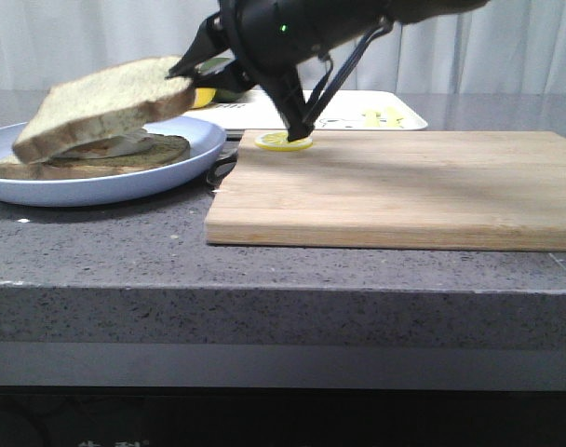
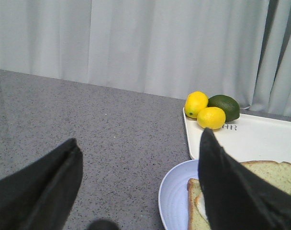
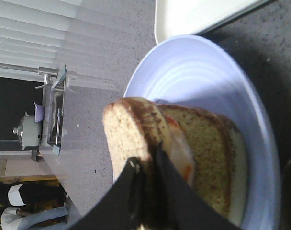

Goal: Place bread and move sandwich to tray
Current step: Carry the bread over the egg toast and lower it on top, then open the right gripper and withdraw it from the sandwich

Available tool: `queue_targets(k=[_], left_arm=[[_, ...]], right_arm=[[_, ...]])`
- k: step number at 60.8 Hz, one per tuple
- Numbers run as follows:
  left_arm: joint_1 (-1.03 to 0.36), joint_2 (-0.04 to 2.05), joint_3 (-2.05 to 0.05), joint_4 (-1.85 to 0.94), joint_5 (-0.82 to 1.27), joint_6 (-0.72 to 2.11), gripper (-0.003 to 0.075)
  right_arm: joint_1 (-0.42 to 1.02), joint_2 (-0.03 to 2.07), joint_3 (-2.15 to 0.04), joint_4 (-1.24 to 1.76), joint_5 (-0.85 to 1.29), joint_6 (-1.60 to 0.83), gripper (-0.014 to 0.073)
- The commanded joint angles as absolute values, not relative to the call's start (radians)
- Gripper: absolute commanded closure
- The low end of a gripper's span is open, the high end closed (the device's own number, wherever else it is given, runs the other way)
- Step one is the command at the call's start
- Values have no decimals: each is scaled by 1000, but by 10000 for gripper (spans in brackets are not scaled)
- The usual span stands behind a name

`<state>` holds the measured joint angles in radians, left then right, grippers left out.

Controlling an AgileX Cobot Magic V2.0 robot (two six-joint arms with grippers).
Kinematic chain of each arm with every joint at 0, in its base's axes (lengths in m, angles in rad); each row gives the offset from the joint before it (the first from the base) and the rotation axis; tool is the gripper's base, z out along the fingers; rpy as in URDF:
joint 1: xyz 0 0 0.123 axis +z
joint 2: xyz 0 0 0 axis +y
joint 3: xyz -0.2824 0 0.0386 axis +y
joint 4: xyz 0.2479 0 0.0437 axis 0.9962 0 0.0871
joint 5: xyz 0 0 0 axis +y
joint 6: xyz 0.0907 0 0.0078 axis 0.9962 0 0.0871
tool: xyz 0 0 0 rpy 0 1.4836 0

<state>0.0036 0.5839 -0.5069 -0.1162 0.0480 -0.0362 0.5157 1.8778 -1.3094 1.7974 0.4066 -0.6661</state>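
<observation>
My right gripper (image 1: 185,69) is shut on the right edge of the thick bread slice (image 1: 106,101). It holds the slice tilted over the pale blue plate (image 1: 41,191), right end raised, left end low by the lower slice. The sandwich's lower slice (image 1: 87,168) with the fried egg lies on the plate. In the right wrist view the gripper (image 3: 145,160) pinches the bread (image 3: 128,132) above the egg (image 3: 180,151) and plate (image 3: 198,72). My left gripper (image 2: 138,139) is open and empty, beside the plate (image 2: 176,196). The white tray (image 1: 395,116) lies behind.
A wooden cutting board (image 1: 404,191) fills the middle and right, with a lemon slice (image 1: 283,141) at its far left corner. Two lemons (image 2: 196,103) and an avocado (image 2: 225,106) sit on the tray's (image 2: 260,139) corner. A dark object (image 1: 222,169) lies between plate and board.
</observation>
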Motion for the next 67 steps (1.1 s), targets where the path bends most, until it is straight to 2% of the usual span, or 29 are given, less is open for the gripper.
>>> queue_targets(k=[1,11,15,34,41,53,67], left_arm=[[5,590,-541,-116,-37,-38,225],[5,590,-541,-116,-37,-38,225],[5,590,-541,-116,-37,-38,225],[5,590,-541,-116,-37,-38,225],[5,590,-541,-116,-37,-38,225],[5,590,-541,-116,-37,-38,225],[5,590,-541,-116,-37,-38,225]], right_arm=[[515,1841,-1353,1867,475,-681,701],[515,1849,-1353,1867,480,-681,699],[515,1849,-1353,1867,481,-681,666],[513,1849,-1353,1850,511,-681,277],[507,1847,-1353,1794,551,-681,172],[464,1801,-1325,1673,612,-681,177],[333,1606,-1251,1338,622,-681,328]])
